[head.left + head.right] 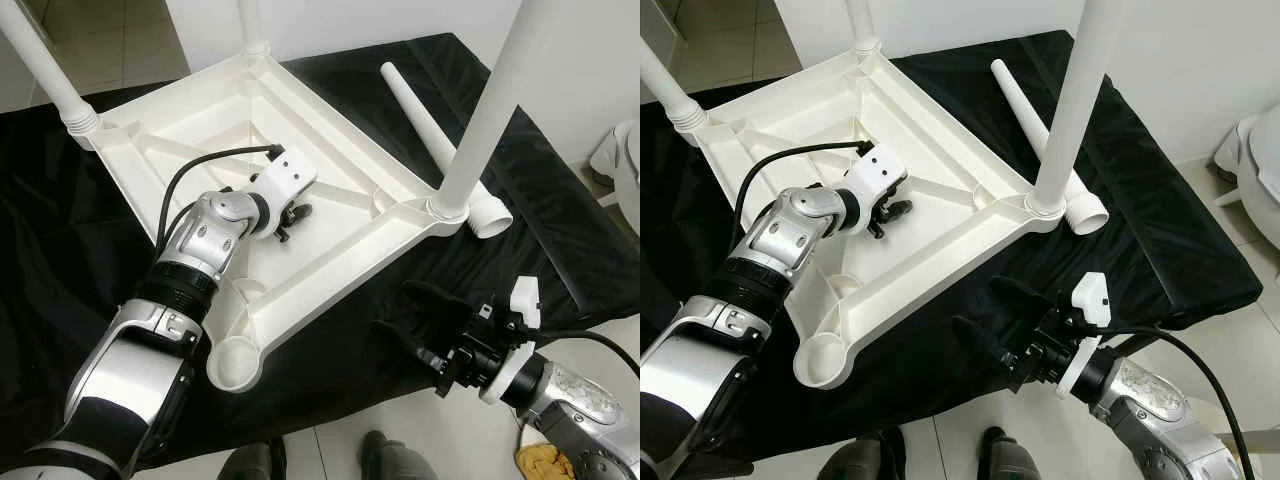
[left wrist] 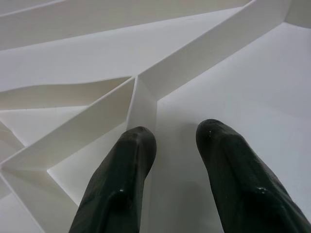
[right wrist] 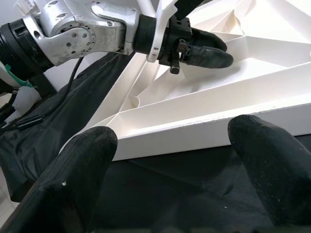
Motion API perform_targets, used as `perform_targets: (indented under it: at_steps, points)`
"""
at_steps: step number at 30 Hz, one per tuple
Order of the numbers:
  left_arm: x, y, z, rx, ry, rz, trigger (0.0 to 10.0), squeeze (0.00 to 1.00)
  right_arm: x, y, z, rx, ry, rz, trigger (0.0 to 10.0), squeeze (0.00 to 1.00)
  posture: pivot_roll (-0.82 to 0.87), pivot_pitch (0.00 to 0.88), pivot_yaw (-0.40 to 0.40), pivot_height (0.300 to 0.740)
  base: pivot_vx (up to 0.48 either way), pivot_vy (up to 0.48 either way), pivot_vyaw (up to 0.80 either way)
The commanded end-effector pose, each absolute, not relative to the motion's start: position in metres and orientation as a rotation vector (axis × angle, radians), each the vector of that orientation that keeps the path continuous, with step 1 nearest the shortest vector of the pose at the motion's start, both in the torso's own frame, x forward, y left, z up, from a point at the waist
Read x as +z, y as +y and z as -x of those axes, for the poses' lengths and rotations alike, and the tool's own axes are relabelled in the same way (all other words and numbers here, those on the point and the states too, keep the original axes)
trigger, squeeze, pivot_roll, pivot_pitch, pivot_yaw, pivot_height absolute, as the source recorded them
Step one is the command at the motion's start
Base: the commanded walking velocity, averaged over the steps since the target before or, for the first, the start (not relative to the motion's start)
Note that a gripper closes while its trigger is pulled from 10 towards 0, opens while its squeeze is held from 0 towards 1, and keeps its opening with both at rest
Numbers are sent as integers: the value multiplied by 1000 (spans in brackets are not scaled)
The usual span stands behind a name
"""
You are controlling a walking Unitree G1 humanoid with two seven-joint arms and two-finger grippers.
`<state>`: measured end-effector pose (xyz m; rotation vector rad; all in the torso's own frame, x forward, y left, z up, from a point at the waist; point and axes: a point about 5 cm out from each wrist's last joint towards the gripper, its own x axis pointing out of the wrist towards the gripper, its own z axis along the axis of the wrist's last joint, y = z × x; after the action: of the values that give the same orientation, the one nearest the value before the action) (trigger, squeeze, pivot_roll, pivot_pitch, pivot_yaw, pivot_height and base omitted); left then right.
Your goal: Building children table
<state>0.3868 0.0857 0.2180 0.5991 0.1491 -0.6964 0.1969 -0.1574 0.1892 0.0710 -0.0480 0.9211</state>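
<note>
Narrowly parted, our left gripper [image 1: 297, 213] hovers its jaws near a rib inside the upturned tabletop [image 1: 330, 260] on the black cloth [image 1: 560, 230]. Rightward, our right gripper [image 1: 415, 318] gapes wide, empty. One loose leg [image 1: 425, 125] awaits; next we fetch it for the vacant near socket [image 1: 233, 362].

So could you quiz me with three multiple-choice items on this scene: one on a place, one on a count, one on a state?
1. Where is the left pincer?
A. over the upturned tabletop
B. on the floor
C. around the loose leg

2. How many legs stand in corner sockets?
A. one
B. three
C. four

3. How is the right pincer?
A. shut on a leg
B. open, empty
C. shut on the black cloth

Answers: 1 A, it hovers inside the ribbed underside. 2 B, three legs stand upright while one socket is empty. 3 B, its fingers are spread with nothing between.
</note>
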Motion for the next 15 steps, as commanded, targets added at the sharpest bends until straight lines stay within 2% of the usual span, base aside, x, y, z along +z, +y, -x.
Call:
perform_targets:
  at_steps: [1, 6, 8, 15]
  points:
    - [258, 100, -394, -511, -22, -631, 10000, 0, 190, -160, -197, 921, -51, -67, 10000, 0, -108, 206, 99, 740, 0, 0, 0]
    - [272, 96, -389, -568, -77, -483, 10000, 0, 190, -161, -200, 917, -57, -61, 10000, 0, -116, 185, 87, 740, 0, 0, 0]
    - [275, 98, -389, -532, -92, -556, 10000, 0, 190, -161, -202, 918, -61, -58, 10000, 0, -117, 176, 83, 740, 0, 0, 0]
    - [275, 101, -390, -517, -107, -582, 10000, 0, 193, -161, -212, 922, -82, -51, 10000, 0, -112, 152, 72, 740, 0, 0, 0]
